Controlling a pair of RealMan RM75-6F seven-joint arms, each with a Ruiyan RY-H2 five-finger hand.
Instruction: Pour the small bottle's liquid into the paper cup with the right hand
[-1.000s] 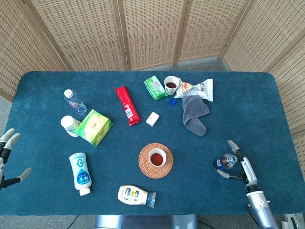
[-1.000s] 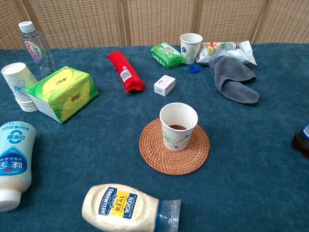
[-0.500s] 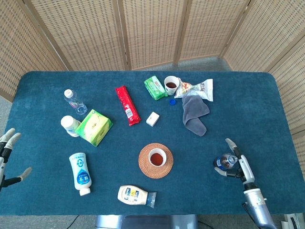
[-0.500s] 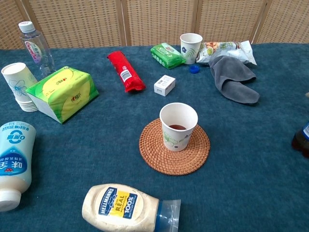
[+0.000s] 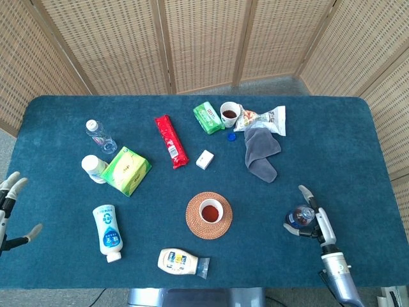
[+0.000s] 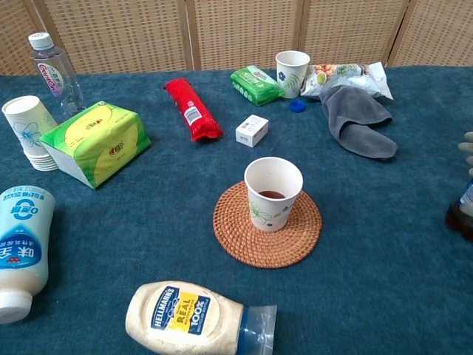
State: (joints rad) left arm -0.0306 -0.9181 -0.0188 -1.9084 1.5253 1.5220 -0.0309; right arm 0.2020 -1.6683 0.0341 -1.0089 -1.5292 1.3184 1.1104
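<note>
The small bottle (image 5: 300, 215) of dark liquid stands uncapped on the blue table near its right front edge; the chest view cuts it off at the right border (image 6: 462, 214). My right hand (image 5: 317, 224) sits just right of it, one finger stretched past the bottle and the thumb curved under its near side. The fingers are spread, not wrapped around it. Its fingertips (image 6: 466, 146) show at the right border of the chest view. The paper cup (image 5: 211, 210) (image 6: 273, 194) with dark liquid stands on a woven coaster (image 6: 229, 229). My left hand (image 5: 9, 204) hangs open at the left edge.
A mayonnaise bottle (image 6: 188, 314) lies in front of the coaster and a white squeeze bottle (image 6: 18, 248) at the left. Further back are a grey cloth (image 6: 358, 118), blue cap (image 6: 297, 105), second cup (image 6: 293, 72), snack bag (image 6: 347, 76), small box (image 6: 252, 129), red packet (image 6: 191, 107), tissue pack (image 6: 96, 140).
My right hand has crept forward and left around the small bottle, and its fingertips now show in the chest view. The bottle has shifted slightly left; the cup stays put.
</note>
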